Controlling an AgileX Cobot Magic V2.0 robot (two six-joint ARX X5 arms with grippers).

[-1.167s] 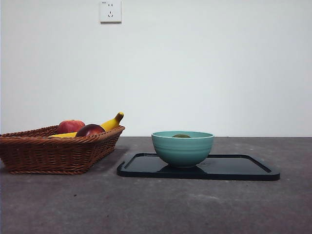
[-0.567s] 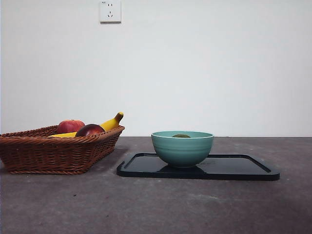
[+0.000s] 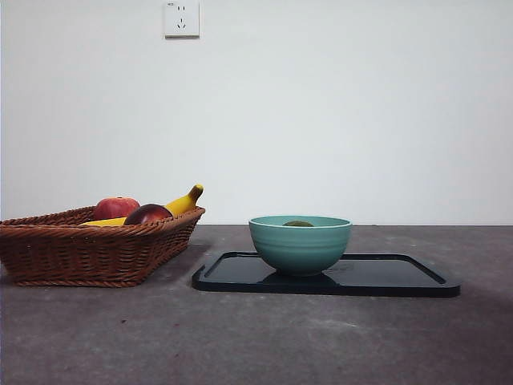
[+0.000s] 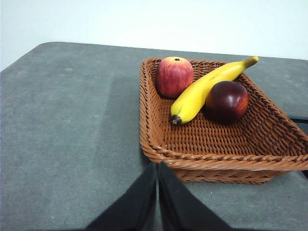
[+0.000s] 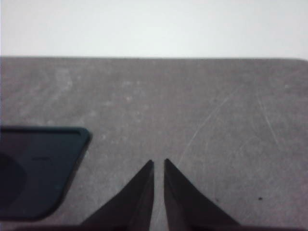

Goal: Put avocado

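Note:
The avocado (image 3: pixel 298 224) lies inside the teal bowl (image 3: pixel 300 245); only its dull green top shows above the rim in the front view. That bowl stands on the black tray (image 3: pixel 385 281). Neither arm appears in the front view. My left gripper (image 4: pixel 157 166) is shut, with nothing in it, just short of the wicker basket's (image 4: pixel 216 156) near rim. My right gripper (image 5: pixel 159 162) is shut and empty over bare table, beside a corner of the black tray (image 5: pixel 43 168).
The wicker basket (image 3: pixel 88 245) at the left holds a red apple (image 4: pixel 174 76), a banana (image 4: pixel 207 89) and a dark reddish-purple fruit (image 4: pixel 226 101). A wall socket (image 3: pixel 181 18) is high on the back wall.

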